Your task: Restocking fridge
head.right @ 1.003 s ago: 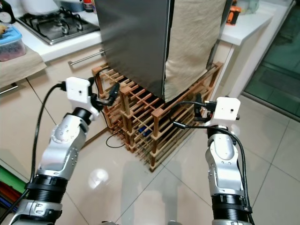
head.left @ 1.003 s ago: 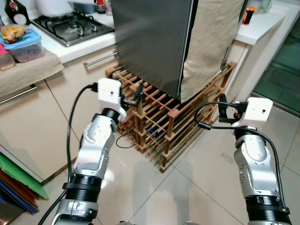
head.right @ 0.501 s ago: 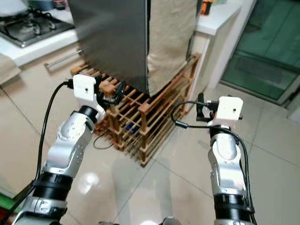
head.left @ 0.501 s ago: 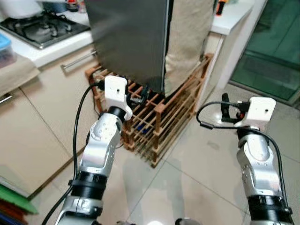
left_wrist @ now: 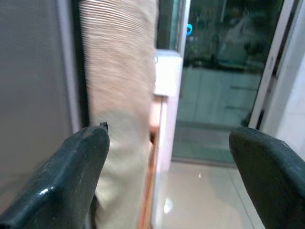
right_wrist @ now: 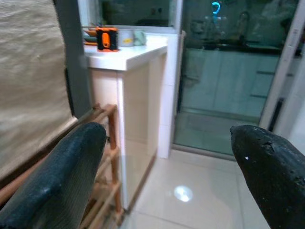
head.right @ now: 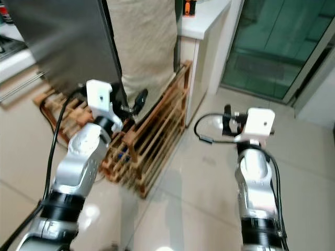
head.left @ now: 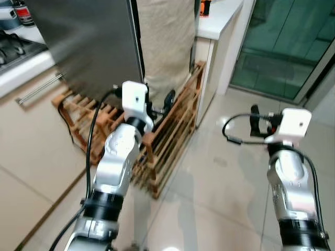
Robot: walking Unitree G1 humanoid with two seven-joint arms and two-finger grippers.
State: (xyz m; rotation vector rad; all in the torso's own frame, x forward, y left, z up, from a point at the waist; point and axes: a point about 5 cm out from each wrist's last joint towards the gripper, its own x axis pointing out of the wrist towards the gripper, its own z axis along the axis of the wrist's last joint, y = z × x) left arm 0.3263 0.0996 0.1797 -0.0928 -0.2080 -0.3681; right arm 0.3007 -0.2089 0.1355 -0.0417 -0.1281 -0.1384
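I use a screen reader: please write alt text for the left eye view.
Two silver robot arms reach forward over a glossy tiled floor, the left gripper raised near a wooden rack beneath a grey fridge draped with a beige cloth. The right gripper hangs over bare floor beside a white counter.

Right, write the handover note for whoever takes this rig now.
Left gripper: open, empty, raised near the fridge corner, over the wooden rack.
Right gripper: open, empty, held over the tiled floor.
Fridge: door shut, beige cloth hanging down its side.
Done: nothing visibly stocked; no items in hand.
Left: fetch goods, open the fridge, load it.
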